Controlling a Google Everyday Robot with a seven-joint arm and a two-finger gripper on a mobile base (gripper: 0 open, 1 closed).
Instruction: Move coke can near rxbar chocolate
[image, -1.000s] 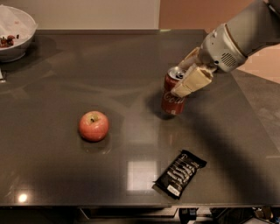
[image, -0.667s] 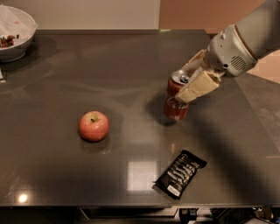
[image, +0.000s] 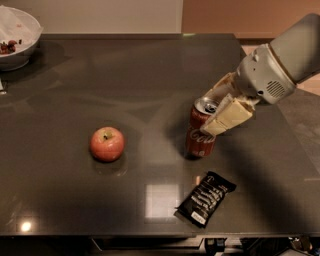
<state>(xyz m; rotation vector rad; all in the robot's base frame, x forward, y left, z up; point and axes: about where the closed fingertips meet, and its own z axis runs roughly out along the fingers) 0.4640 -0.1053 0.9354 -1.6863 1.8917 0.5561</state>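
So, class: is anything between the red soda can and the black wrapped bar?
Nothing visible: only bare dark table separates the red soda can from the black wrapped bar. The pincer grips the can's top; red apple sits aside.

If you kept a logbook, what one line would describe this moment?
gripper: shut on coke can | rxbar chocolate: lying flat nearer the camera, apart from can | apple: left of can

The gripper (image: 211, 114), clamped on the coke can (image: 199, 138) right of centre, has a bare strip of table (image: 150, 75) between it and the rxbar chocolate (image: 205, 198) below. An apple (image: 107, 143) stands well left, and a bowl (image: 20, 47) occupies the upper left corner.
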